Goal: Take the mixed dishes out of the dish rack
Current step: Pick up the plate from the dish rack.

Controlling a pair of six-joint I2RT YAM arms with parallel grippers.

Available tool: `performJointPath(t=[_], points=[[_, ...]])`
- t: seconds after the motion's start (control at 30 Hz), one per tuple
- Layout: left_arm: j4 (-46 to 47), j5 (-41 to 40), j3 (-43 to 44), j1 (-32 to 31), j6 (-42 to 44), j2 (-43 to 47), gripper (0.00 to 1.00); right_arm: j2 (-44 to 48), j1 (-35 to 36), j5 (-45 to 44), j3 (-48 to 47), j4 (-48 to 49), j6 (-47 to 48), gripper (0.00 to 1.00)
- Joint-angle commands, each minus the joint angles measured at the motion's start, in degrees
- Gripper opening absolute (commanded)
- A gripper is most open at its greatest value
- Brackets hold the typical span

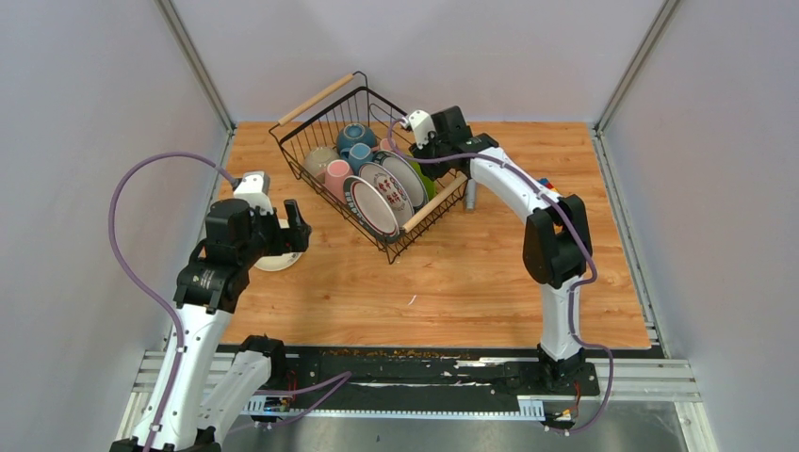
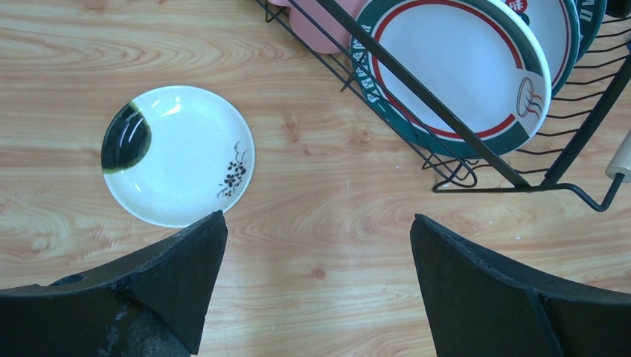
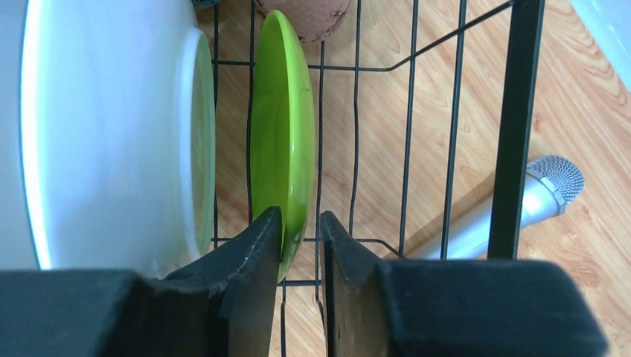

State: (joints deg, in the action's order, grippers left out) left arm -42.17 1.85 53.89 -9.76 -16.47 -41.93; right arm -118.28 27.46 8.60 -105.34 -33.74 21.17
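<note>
The black wire dish rack (image 1: pixel 300 151) stands at the back centre. It holds patterned white plates (image 1: pixel 369 207), a lime-green plate (image 3: pixel 283 134), a pink mug (image 1: pixel 337 176), a teal bowl (image 1: pixel 356 137) and a beige bowl (image 1: pixel 318 158). My right gripper (image 3: pixel 301 223) reaches into the rack's right end. Its jaws stand narrow around the green plate's near rim, and the plate stands upright beside a white plate (image 3: pixel 111 134). My left gripper (image 2: pixel 318 223) is wide open and empty over bare table. A small white plate with a dark patch (image 2: pixel 178 155) lies flat on the table just to its left.
A grey cylinder (image 3: pixel 521 208) lies on the table just outside the rack's right wall; it also shows in the top view (image 1: pixel 470 194). A coloured toy block (image 1: pixel 548 188) sits behind the right arm. The rack's near corner (image 2: pixel 521 182) is right of my left gripper.
</note>
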Motion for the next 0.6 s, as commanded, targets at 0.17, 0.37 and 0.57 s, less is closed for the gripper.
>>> performJointPath(t=[0.17,0.37,0.57], points=[[1.59,-1.16,-0.11,-0.29,1.02,1.11,1.0,-0.22,2.61,-9.46,-0.52,5.33,2.39,0.12],[1.44,-1.72,-0.01,-0.34,0.96,1.45,1.0,1.94,4.07,-14.27,0.37,6.01,4.23,0.0],[1.33,-1.67,-0.01,-0.33,0.84,1.99,1.0,4.08,5.35,-16.74,0.22,6.05,5.19,0.0]])
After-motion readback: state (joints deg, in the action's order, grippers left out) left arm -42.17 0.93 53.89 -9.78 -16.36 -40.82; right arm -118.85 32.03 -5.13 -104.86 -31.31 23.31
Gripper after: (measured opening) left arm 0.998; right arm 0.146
